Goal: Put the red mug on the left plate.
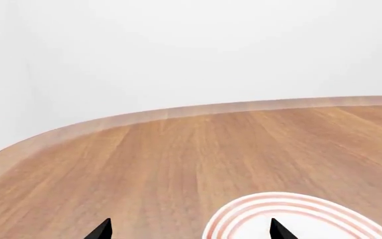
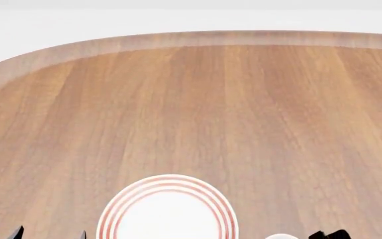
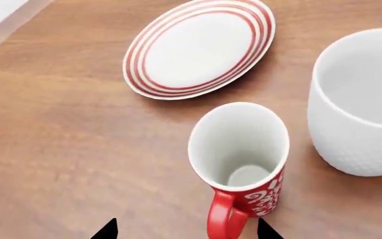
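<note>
Red mug [image 3: 240,164] upright on wooden counter [image 2: 244,109], between spread right hand [image 3: 184,230] tips, near left plate [image 3: 200,46]; left hand [image 1: 187,230] spread too.

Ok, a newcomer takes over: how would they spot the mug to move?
On the wooden table, near a red-ringed white plate, two mugs stand. Take the small red mug with white swirls and red loop handle, not the larger plain white mug beside it.
</note>
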